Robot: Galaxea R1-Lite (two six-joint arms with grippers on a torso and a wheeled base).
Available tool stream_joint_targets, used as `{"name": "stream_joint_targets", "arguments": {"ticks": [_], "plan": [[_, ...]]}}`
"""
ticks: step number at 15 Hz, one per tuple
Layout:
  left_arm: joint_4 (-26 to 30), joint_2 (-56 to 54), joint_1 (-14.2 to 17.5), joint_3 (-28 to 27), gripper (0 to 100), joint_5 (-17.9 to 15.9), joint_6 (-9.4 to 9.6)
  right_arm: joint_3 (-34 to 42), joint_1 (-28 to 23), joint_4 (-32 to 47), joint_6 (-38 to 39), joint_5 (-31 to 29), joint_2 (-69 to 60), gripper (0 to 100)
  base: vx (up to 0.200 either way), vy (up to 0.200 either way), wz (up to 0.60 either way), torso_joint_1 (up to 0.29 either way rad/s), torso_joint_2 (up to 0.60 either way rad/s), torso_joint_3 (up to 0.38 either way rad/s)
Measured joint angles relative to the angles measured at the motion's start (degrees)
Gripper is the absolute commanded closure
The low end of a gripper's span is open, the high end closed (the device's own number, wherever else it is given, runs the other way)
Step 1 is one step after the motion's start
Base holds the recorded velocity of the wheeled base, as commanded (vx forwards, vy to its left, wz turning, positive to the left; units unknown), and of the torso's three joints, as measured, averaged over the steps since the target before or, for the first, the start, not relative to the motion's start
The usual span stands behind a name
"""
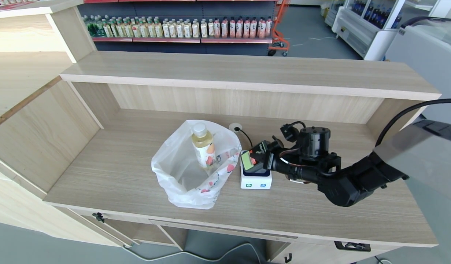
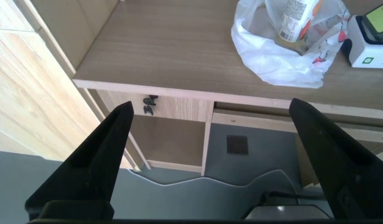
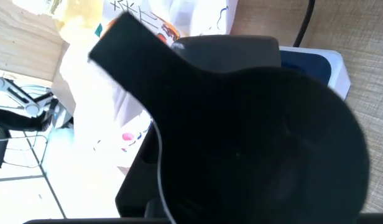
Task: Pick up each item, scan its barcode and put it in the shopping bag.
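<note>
A white plastic shopping bag [image 1: 181, 179] [image 2: 272, 56] stands open mid-counter. A pale drink bottle [image 1: 203, 146] [image 2: 297, 18] with a white cap stands upright inside it. Right beside the bag sits the white-and-blue scanner [image 1: 255, 180] [image 2: 369, 53] [image 3: 331, 65], its dark blue window facing up. My right gripper [image 1: 261, 152] hovers just over the scanner, shut on a dark item with a green face; one of its fingers [image 3: 126, 43] points toward the bag. My left gripper [image 2: 211, 107] hangs open and holds nothing, higher than the counter's front edge.
The wooden counter [image 1: 119, 172] has a raised back ledge [image 1: 247, 73] and a side wall on the left. A black cable [image 1: 245, 135] runs from a hole behind the scanner. Store shelves of bottles [image 1: 181, 27] stand far behind.
</note>
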Motion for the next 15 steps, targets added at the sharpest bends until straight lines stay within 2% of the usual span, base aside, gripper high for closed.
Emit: {"name": "stream_joint_targets", "arguments": {"ticks": [11,13,15], "plan": [[0.0,0.0,0.0,0.0,0,0.0,0.05,-1.7,0.0,-0.4,-1.2,-0.4,0.7,100,0.000,0.000,0.00,0.000,0.00,0.000],[0.0,0.0,0.0,0.0,0,0.0,0.05,-2.4,-0.7,-0.1,-6.6,-0.5,-3.2,100,0.000,0.000,0.00,0.000,0.00,0.000],[0.0,0.0,0.0,0.0,0,0.0,0.02,-1.2,-2.5,2.7,-20.3,-0.5,-9.6,100,0.000,0.000,0.00,0.000,0.00,0.000]]}}
